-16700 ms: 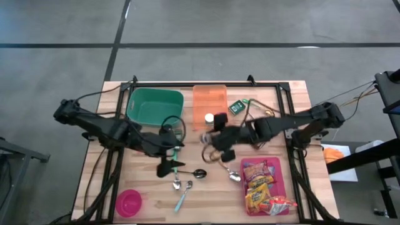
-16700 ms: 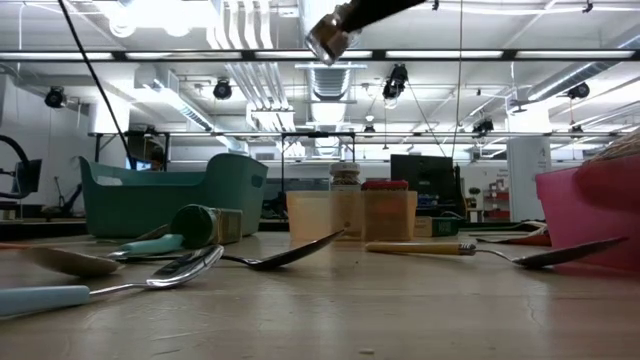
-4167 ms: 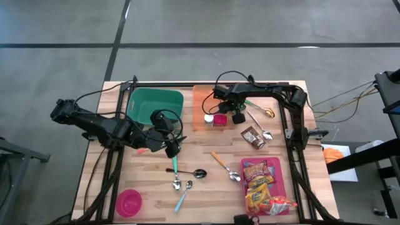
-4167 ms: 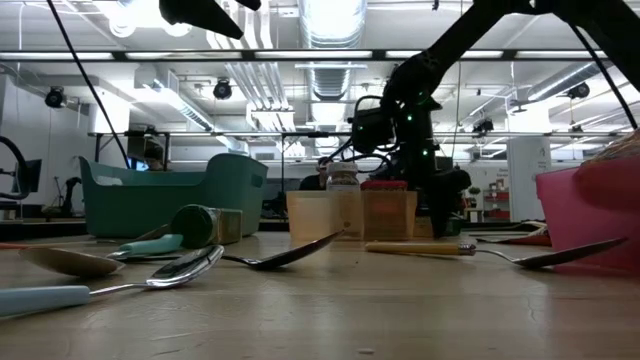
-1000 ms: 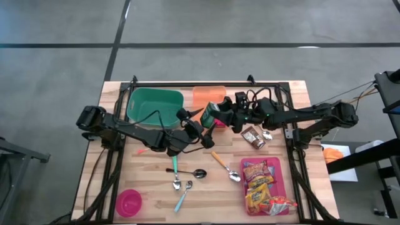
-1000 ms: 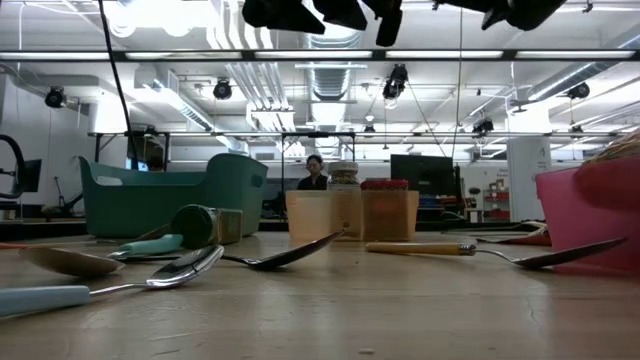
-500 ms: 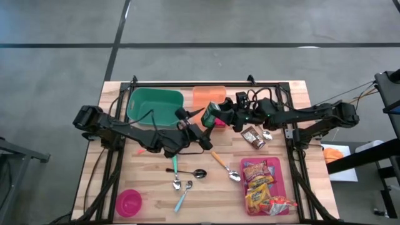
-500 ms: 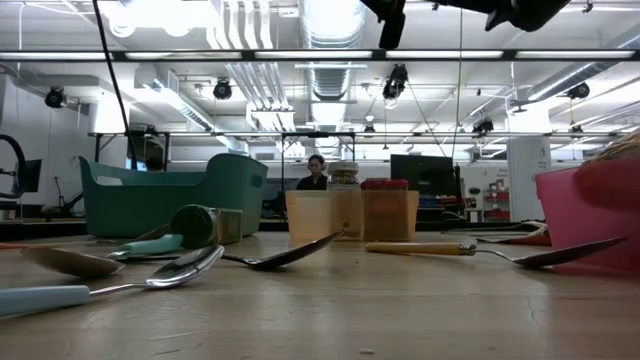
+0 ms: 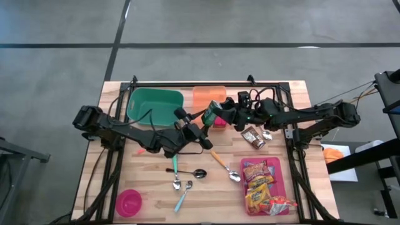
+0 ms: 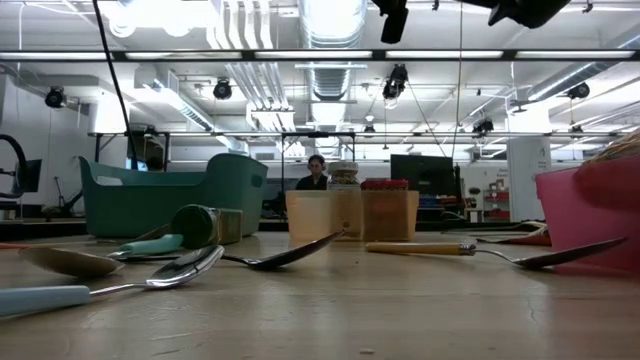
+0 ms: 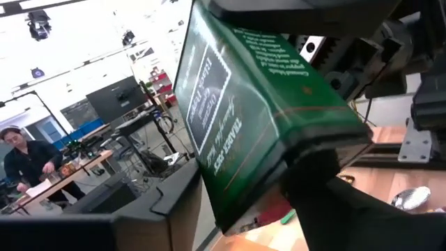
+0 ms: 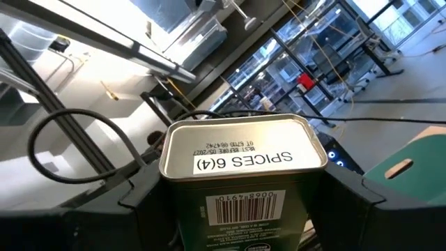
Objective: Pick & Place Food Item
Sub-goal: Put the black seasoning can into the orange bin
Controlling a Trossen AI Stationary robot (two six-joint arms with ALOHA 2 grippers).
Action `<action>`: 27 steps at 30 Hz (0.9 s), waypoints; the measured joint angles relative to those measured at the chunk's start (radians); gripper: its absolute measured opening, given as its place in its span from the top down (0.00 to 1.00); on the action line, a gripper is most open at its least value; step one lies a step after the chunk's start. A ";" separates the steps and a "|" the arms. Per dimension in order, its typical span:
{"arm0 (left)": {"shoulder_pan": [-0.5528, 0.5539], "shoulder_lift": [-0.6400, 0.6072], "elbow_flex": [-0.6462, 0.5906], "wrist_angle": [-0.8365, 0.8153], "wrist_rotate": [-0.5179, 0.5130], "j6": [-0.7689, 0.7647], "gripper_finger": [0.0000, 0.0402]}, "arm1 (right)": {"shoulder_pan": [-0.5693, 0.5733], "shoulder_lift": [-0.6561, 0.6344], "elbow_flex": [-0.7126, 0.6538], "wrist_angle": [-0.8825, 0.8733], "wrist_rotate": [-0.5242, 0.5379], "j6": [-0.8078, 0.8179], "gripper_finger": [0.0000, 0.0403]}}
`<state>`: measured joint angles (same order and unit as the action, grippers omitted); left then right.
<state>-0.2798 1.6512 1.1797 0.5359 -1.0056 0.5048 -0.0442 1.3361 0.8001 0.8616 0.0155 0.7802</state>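
right gripper (image 9: 226,116) grasping green rectangular metal spice tin (image 9: 214,113) mid-air | left gripper (image 9: 201,125) touching tin, grip unclear

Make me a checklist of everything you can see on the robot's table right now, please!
Surface: wooden table, bare in places.
Job's things: green spice tin held in the air between both arms; its base reads SPICES.
Clutter: green bin, orange container, spoons, pink bowl, pink tray of snack packets.
Grippers: right gripper shut on the tin; left gripper at the tin, closing round it.
Cables: black cable looped above the right arm.
Surroundings: person far behind the table.
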 joint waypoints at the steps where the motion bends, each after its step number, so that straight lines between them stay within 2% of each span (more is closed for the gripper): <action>1: 0.000 0.000 0.000 0.010 -0.003 0.000 0.53 | 0.002 0.000 0.000 0.000 0.000 0.006 0.38; 10: 0.000 0.001 -0.001 0.039 -0.015 -0.003 0.67 | 0.007 -0.002 0.002 -0.001 -0.001 0.025 0.37; 14: 0.000 0.001 -0.001 0.042 -0.007 -0.006 0.68 | 0.007 -0.001 0.002 -0.002 -0.009 0.025 0.38; 20: -0.003 0.001 -0.001 0.044 0.098 -0.015 0.52 | 0.010 0.000 0.002 -0.008 -0.039 0.018 0.38; 27: -0.002 0.003 -0.001 0.061 0.128 -0.027 0.37 | 0.010 0.002 0.002 -0.012 -0.034 0.017 0.38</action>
<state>-0.2817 1.6539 1.1790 0.5971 -0.8780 0.4779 -0.0345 1.3380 0.8021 0.8494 -0.0181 0.7975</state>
